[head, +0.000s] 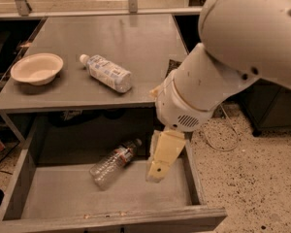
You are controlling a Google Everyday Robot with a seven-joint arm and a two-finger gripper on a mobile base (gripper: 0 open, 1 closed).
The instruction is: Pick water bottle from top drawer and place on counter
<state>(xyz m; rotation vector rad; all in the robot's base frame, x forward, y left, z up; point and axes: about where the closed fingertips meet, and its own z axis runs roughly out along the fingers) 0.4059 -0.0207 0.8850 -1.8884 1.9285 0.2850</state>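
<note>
- The water bottle (pixel 114 162) lies on its side on the floor of the top drawer (pixel 63 195), in the middle to rear part. Its cap end points toward the back right and its base toward the front left.
- The bottle body is clear, with a narrow label band near the shoulder.
- The top drawer is pulled out below the table (pixel 136 38). The bottle is the only item visible on the drawer floor.
- The hand (pixel 157 169) hangs over the right part of the drawer, just right of the bottle and apart from it. It points down toward the drawer floor.
- Hand state: the hand is open. It has hold of nothing.
- The arm (pixel 223 67) comes in from the upper right and covers the right front corner of the table.
- On the table, a second bottle (pixel 106 73) with a large white-blue label lies on its side near the centre.
- A pale bowl (pixel 36 68) stands upright near the left edge of the table, well apart from the labelled bottle.
- A dark flat object (pixel 172 65) lies at the right edge of the table, partly hidden by the arm.
</note>
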